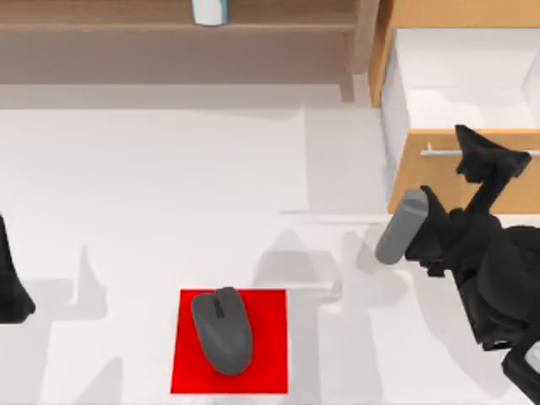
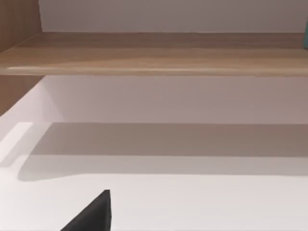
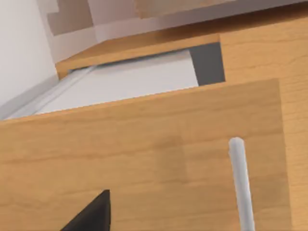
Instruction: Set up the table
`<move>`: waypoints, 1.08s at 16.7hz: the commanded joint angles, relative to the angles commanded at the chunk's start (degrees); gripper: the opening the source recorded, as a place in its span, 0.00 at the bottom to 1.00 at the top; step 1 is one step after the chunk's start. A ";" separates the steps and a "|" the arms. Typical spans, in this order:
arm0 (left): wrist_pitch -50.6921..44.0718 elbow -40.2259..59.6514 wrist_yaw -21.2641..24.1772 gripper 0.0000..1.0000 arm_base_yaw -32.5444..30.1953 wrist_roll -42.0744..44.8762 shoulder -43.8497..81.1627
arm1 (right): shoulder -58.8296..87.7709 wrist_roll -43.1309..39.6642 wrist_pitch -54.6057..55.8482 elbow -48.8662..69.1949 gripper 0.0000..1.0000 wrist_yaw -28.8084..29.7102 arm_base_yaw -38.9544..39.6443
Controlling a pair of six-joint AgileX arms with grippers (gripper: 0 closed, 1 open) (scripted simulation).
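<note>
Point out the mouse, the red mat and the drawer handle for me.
mouse (image 1: 223, 330), top view, middle of its back.
red mat (image 1: 268, 342), top view, bare strip beside the mouse.
drawer handle (image 3: 241, 185), right wrist view, mid-bar.

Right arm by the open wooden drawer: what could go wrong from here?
1. The right pincer sits at the silver bar handle of the light-brown wooden drawer, which is pulled out; a stray move could knock it.
2. The arm's grey cylindrical link overhangs the white table, so a sweep could reach the grey computer mouse on the red square mat.
</note>
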 joint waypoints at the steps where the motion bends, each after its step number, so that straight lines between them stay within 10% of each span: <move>1: 0.00 0.00 0.00 1.00 0.00 0.00 0.00 | 0.57 -2.94 2.95 -1.71 1.00 0.56 -1.70; 18: 0.00 0.00 0.00 1.00 0.00 0.00 0.00 | 4.05 -12.90 9.73 -2.36 1.00 0.17 -11.19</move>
